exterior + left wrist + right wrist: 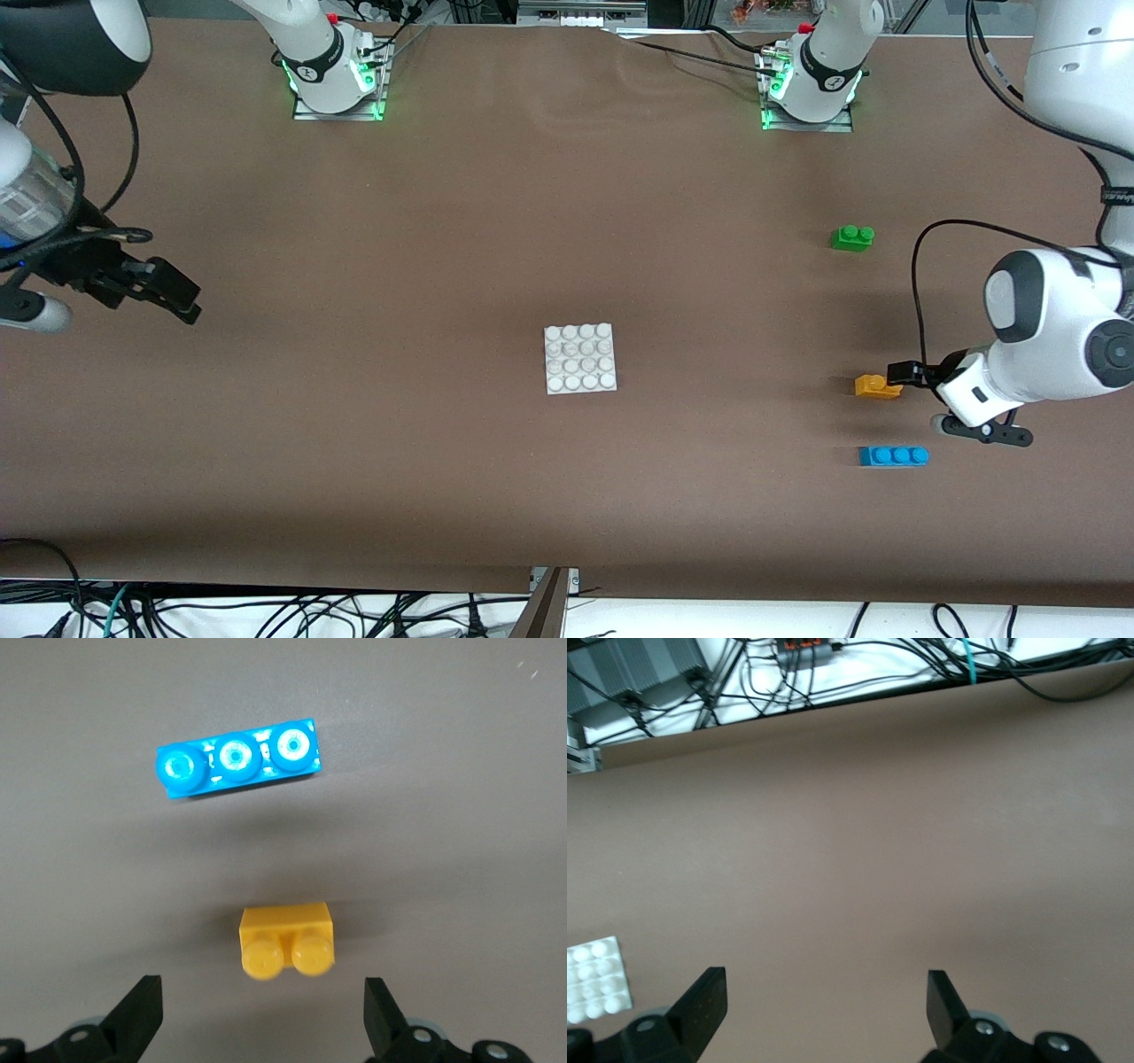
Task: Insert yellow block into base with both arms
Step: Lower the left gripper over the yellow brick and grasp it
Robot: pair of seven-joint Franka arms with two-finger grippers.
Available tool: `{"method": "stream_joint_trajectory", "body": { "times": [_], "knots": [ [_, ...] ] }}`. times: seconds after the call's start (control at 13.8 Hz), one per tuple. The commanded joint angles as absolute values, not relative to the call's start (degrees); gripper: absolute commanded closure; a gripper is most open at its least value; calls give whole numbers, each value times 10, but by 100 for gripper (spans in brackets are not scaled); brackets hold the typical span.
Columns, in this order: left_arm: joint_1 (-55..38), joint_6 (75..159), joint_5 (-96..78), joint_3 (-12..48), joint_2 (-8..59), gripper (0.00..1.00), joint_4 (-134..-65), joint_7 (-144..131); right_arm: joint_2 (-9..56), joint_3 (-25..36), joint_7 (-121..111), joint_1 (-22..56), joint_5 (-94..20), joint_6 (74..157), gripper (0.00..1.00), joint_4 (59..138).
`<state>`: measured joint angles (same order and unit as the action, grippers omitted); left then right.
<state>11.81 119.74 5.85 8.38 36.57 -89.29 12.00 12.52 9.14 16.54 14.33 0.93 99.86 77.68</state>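
Step in hand, as I judge it: picking up the yellow block [877,386] with the left claw [262,1010]. The block sits on the bench [443,478] toward the left arm's end, between the green brick [852,237], which is farther from the front camera, and the blue brick [893,455], which is nearer. Nothing touches it.

Left claw: fingers wide, nothing held. In the left wrist view the block lies between the two fingertips' lines but ahead of them, not yet enclosed. From the front view the claw is still well up, and only appears beside the block.

Right claw [173,297]: wide and empty, over bare bench at the right arm's end; that arm is moving. The base [580,358] lies mid-bench, well apart from both claws.

To do it well, I would:
- advance until the block is centred between the fingers, then close.
- grip across the flat sides, below the studs, so the studs stay free.
- keep clear of the blue brick; it is near.
- lift straight, checking the block stays level.

Risk: an off-centre close could twist or push the small block.
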Motion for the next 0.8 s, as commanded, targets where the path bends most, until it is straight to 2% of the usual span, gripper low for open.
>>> {"method": "stream_joint_trajectory", "body": {
  "times": [0.0, 0.15, 0.73],
  "knots": [
    [117, 1263, 85, 85, 359, 0, -949, 146, 107, 75, 81, 99, 11, 988, 0, 797],
    [117, 1299, 101, 86, 359, 0, -975, 146, 106, 76, 67, 91, 11, 974, 0, 797],
    [117, 1337, 100, 89, 360, 0, -1005, 145, 111, 79, 61, 83, 11, 959, 0, 796]
  ]
}}
